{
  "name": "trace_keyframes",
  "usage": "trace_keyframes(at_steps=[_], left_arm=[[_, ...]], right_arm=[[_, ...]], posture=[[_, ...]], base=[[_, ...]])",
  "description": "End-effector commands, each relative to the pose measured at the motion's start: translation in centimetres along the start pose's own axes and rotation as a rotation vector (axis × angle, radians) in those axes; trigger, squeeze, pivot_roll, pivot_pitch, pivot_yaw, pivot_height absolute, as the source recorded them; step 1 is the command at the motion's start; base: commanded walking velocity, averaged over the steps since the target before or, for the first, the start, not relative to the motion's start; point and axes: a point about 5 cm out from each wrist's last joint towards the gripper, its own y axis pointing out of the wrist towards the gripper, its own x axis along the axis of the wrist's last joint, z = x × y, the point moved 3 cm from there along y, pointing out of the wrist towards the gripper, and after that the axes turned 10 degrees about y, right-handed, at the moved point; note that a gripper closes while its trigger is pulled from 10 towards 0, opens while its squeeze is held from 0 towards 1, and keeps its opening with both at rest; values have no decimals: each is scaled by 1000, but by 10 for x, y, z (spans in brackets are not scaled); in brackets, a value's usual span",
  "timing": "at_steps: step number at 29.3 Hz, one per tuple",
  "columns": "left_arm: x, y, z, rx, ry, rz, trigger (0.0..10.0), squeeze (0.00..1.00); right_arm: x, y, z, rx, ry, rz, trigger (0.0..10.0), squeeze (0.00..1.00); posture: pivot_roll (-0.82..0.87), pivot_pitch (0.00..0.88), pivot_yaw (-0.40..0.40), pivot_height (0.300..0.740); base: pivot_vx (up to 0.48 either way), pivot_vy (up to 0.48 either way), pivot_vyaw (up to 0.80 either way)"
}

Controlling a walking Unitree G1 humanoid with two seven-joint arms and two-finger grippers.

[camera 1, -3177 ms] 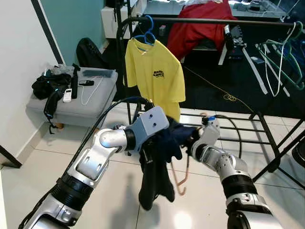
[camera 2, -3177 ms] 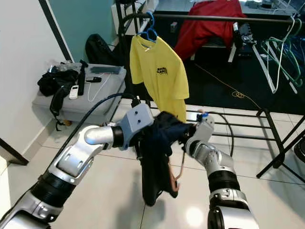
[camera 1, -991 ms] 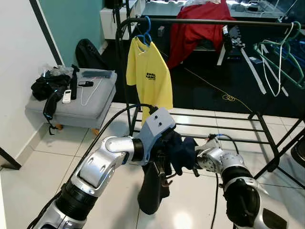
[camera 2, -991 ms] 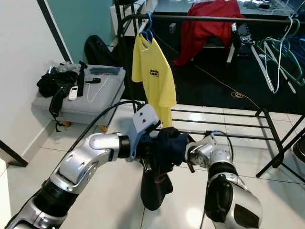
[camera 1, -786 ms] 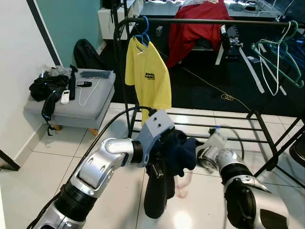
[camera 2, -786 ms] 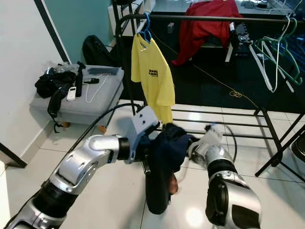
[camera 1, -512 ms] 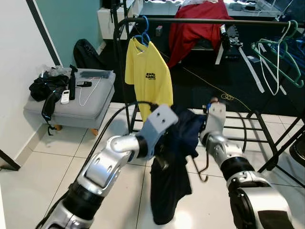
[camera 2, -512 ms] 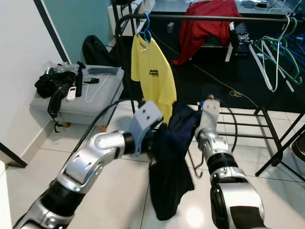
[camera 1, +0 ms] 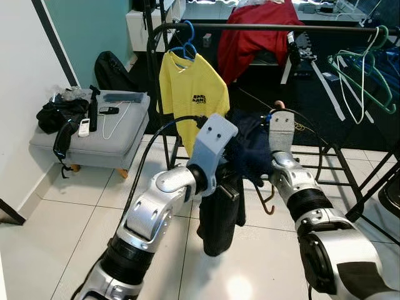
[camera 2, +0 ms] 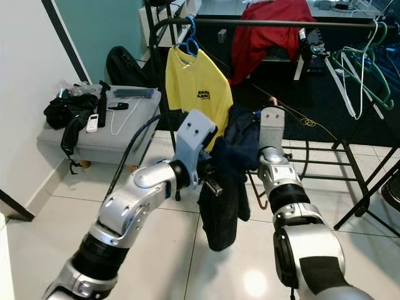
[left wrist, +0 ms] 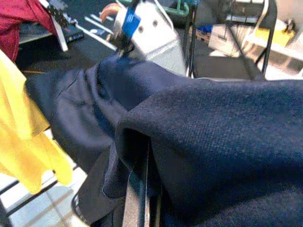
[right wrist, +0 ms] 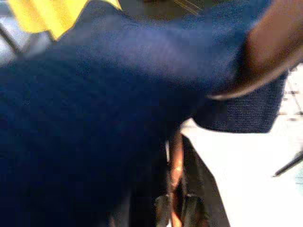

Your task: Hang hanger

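- Dark navy cloth [camera 1: 232, 181] is seen in the left eye view, held up between both arms in front of the black clothes rack [camera 1: 275, 28]. The garment is bunched at the top and hangs down over the white tiled floor [camera 1: 75, 219]. The left gripper [camera 1: 226, 164] is closed on the bunched cloth. The right gripper [camera 1: 261, 164] is in plain view beside the cloth. Below it, the lower end of the brown hanger [camera 1: 269, 203] is seen, well below the rail.
- On the rail, a yellow T-shirt [camera 1: 190, 100] is hung on a blue hanger [camera 1: 186, 42]. A red garment [camera 1: 259, 31] is draped farther back, and green hangers [camera 1: 362, 69] are hung at the right end. A grey ottoman [camera 1: 94, 131] with small dark items stands by the white wall on the left.
- In the right eye view, the same scene is shown: the garment hangs between the arms, just beside the yellow T-shirt, and the brown hanger's lower corner is seen beside the right forearm.
- In the left wrist view, the navy cloth lies over the black fingers [left wrist: 142, 198], which are mostly hidden.
- In the right wrist view, which is blurred, the brown hanger shaft is seen between the black fingers [right wrist: 191, 208], under the navy cloth; it appears to be pinched there.
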Motion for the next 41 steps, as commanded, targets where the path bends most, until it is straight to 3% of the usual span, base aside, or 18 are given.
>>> trace_keyframes(at_steps=[1,2,3,5,7,12,15,20,25,27,29,31,34,36,38,39,40,41], left_arm=[[34,-3,-6,-19,31,-166,10000,0],[43,-3,-7,-19,17,-210,10000,0],[43,-3,-7,-19,17,-210,10000,0],[55,-4,-9,-21,12,-272,10000,0],[58,-4,-9,-23,16,-287,10000,0],[58,-3,-9,-22,20,-287,10000,0],[58,-1,-7,-15,37,-280,10000,0],[57,0,-6,-13,40,-276,10000,0],[51,1,6,43,58,-236,10000,0],[51,1,6,43,58,-236,10000,0],[50,1,7,41,60,-233,10000,0],[47,2,3,21,68,-222,10000,0],[47,2,3,21,68,-222,10000,0],[44,1,-8,-55,57,-217,10000,0],[44,1,-8,-55,57,-217,10000,0],[40,-2,-21,-144,46,-204,10000,0],[40,-2,-21,-144,46,-204,10000,0],[35,-7,-34,-243,43,-191,10000,0]], right_arm=[[-14,1,-5,-21,33,68,10000,0],[-20,0,2,17,183,121,10000,0],[-20,0,2,17,183,121,10000,0],[-23,-1,18,105,231,161,10000,0],[-23,-2,26,147,214,174,10000,0],[-23,-2,26,145,202,171,10000,0],[-27,-4,30,164,269,212,10000,0],[-29,-5,34,196,267,236,10000,0],[-48,-15,48,301,223,354,10000,0],[-48,-15,48,301,223,354,10000,0],[-51,-18,52,333,241,377,10000,0],[-46,-20,59,374,318,391,10000,0],[-46,-20,59,374,318,391,10000,0],[-28,-17,57,372,416,325,10000,0],[-28,-17,57,372,416,325,10000,0],[-16,-13,52,356,461,269,10000,0],[-16,-13,52,356,461,269,10000,0],[-6,-10,45,330,504,226,10000,0]], posture=[[-50,93,25,740],[-50,93,25,740],[-50,93,25,740],[-45,92,22,740],[-47,92,24,740],[-48,92,26,740],[-49,92,28,740],[-48,94,29,740],[-50,93,28,740],[-50,93,28,740],[-51,91,30,740],[-52,91,31,740],[-52,91,31,740],[-52,81,32,740],[-52,81,32,740],[-52,74,31,740],[-52,74,31,740],[-53,71,29,740]], base=[[0,0,0],[0,0,0],[0,0,0],[0,0,0],[0,0,0],[0,0,0],[0,0,0],[0,0,0],[0,0,0],[0,0,0],[0,0,0],[0,0,0],[0,0,0],[0,0,0],[0,0,0],[0,0,0],[0,0,0],[0,0,0]])
